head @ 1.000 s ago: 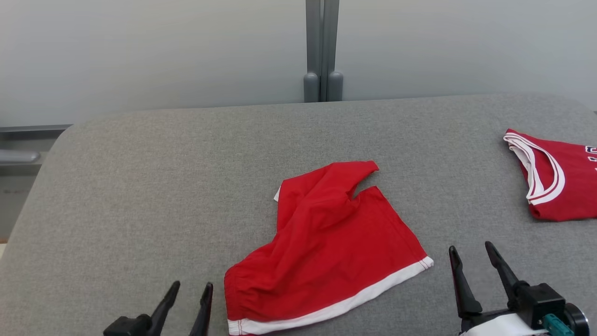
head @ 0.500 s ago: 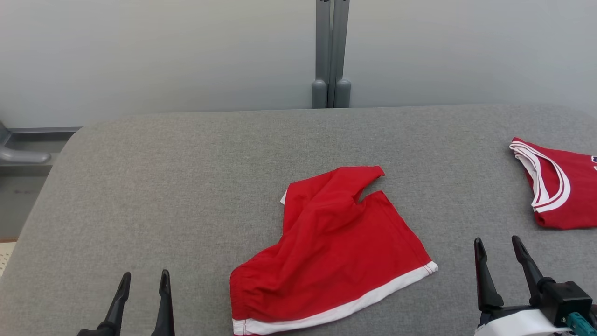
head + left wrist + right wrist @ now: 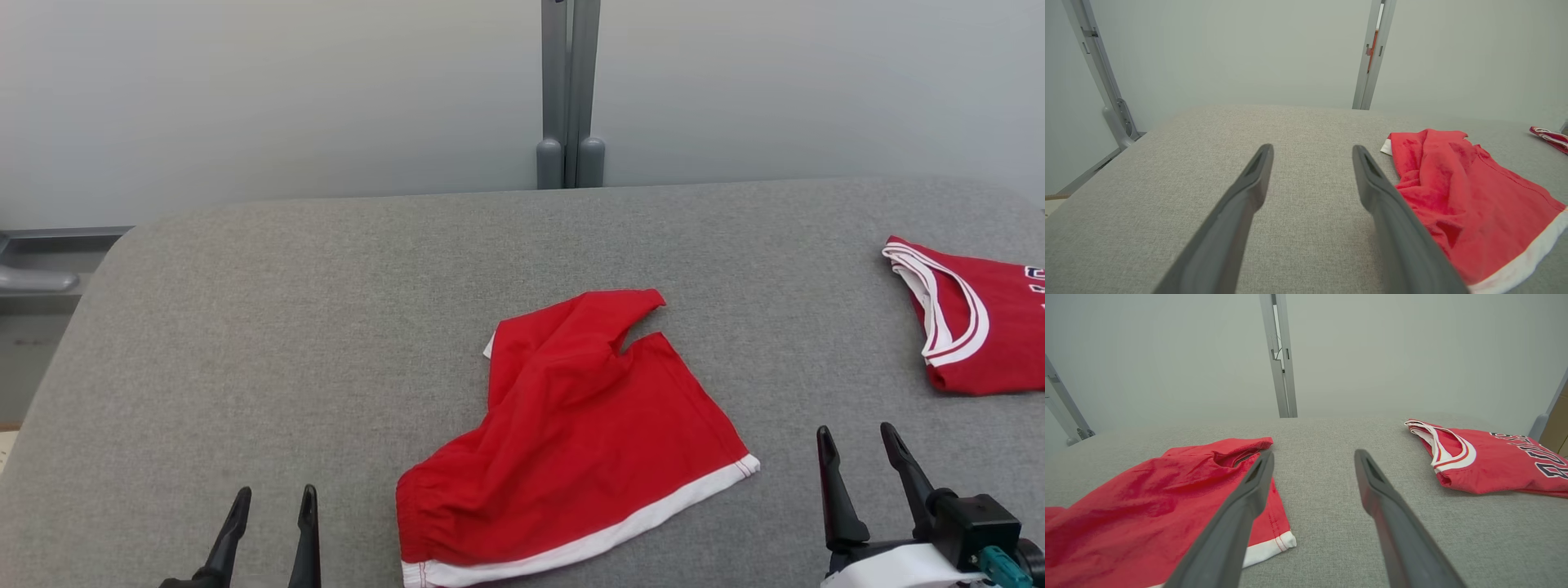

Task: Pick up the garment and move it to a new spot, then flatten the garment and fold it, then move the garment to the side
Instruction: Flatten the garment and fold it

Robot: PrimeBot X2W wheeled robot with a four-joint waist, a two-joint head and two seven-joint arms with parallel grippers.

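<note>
**Shorts (image 3: 571, 433) lie crumpled in the middle of the table, nothing gripped yet**

The red shorts rest on the grey table (image 3: 286, 327), between my two grippers and a little ahead of them. Their white band runs along the edge nearest to me. The upper part is folded over itself, with a notch at the top. The left gripper (image 3: 276, 490) hangs with fingers spread and empty, near the left end of the shorts but apart from them. The right gripper (image 3: 856, 429) is also spread and empty, just beside the corner of the white band.

I see these risks:

- **Catching one layer only.** The cloth is doubled at the top, so a shallow pinch may lift one layer and the rest would drag or stay twisted. That would make the flattening harder.
- **Pinching the table cover.** It looks soft, so a finger pressed too deep could pinch it together with the cloth.
- **Cloth sliding off.** The near edge of the shorts is close to my side of the table, so a pull toward me may bring them over the edge.

A red jersey (image 3: 980, 327) with white trim lies at the far right, well apart from the shorts. It has the same colour, so I must not mistake it for the shorts. The new spot should also be away from it, or the right arm may sweep it. Nothing stands between the grippers and the shorts. The grey post (image 3: 565, 82) is behind the table and does not interfere.
</note>
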